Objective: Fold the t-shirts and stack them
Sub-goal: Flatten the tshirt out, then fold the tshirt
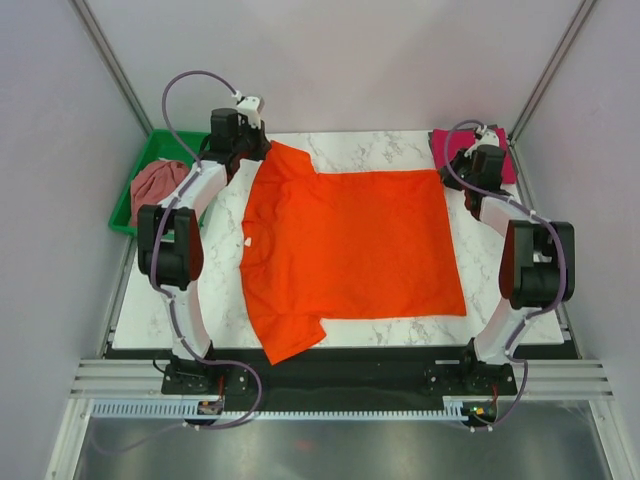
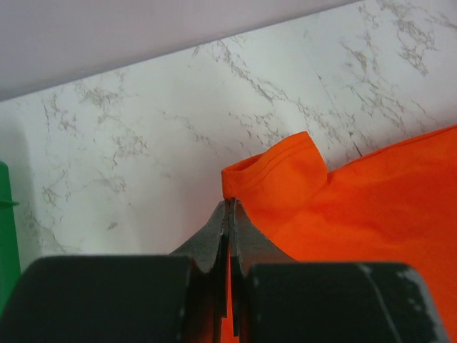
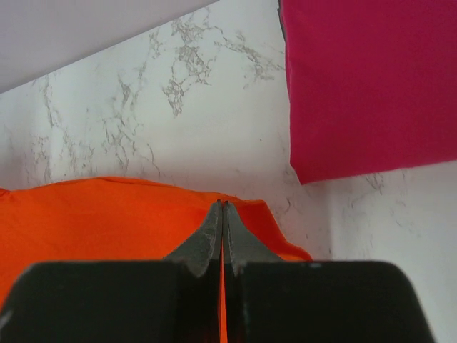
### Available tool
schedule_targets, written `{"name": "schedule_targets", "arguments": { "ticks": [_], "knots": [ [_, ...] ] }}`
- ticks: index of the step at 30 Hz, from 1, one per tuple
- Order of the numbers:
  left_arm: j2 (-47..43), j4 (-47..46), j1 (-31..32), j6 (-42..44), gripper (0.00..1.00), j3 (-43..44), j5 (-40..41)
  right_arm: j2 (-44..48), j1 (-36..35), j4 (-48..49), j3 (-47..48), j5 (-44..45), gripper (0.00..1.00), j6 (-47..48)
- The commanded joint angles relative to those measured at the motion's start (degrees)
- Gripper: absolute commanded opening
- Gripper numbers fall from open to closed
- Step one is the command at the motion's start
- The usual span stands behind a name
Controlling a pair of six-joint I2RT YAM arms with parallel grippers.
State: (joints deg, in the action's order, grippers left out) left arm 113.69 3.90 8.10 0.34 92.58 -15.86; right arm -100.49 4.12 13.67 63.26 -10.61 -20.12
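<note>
The bright orange t-shirt (image 1: 350, 250) is held up between my grippers over the marble table, collar to the left. My left gripper (image 1: 264, 150) is shut on the edge of its far sleeve, shown close in the left wrist view (image 2: 230, 201) with orange cloth (image 2: 357, 207) between the fingers. My right gripper (image 1: 455, 172) is shut on the far right hem corner (image 3: 93, 221), fingertips closed (image 3: 223, 204). A folded magenta-pink t-shirt (image 1: 508, 165) lies at the far right corner and also shows in the right wrist view (image 3: 364, 86). A dusty rose t-shirt (image 1: 158, 185) is bunched in the green tray.
The green tray (image 1: 125, 215) sits on the table's far left corner; its rim shows in the left wrist view (image 2: 6, 236). White walls enclose the table on three sides. Bare marble (image 1: 150, 300) borders the orange shirt on the left and front.
</note>
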Motion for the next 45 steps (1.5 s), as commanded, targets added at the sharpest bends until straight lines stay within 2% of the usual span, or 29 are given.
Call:
{"name": "schedule_targets", "arguments": {
  "ticks": [1,7,13,18,26,34,39,45],
  "knots": [
    [2.2,-8.7,-0.5,2.6,0.02,6.6,-2.2,-4.8,0.6,10.8,7.0,-5.2,0.0,-2.3],
    [7.9,-9.6,-0.9,2.5,0.02,11.8,-3.5,-12.9,0.6,14.3,12.1,-8.0,0.0,-4.0],
    [7.3,-9.8,-2.1,2.8,0.02,7.8,-3.0,-17.5,0.9,10.4,16.6,-7.0,0.0,-1.9],
    [6.4,-9.9,-2.9,4.3,0.02,4.5,-3.3,-19.0,1.0,11.1,16.5,-6.2,0.0,-0.2],
    [1.9,-10.2,-5.5,3.3,0.02,-0.5,-3.6,-18.3,2.0,14.9,13.7,-5.8,0.0,1.9],
    [0.1,-11.2,-5.5,3.4,0.02,-5.3,-3.9,-17.5,3.4,16.5,11.4,-6.1,0.0,2.8],
    [-3.4,-11.2,-5.5,3.1,0.02,-7.3,-3.5,-16.9,3.6,17.3,10.8,-7.4,0.0,1.4],
    [-8.5,-10.8,-5.5,3.4,0.02,-12.8,-0.2,-13.1,3.6,21.1,5.1,-5.6,0.0,-1.3]
  ]
}}
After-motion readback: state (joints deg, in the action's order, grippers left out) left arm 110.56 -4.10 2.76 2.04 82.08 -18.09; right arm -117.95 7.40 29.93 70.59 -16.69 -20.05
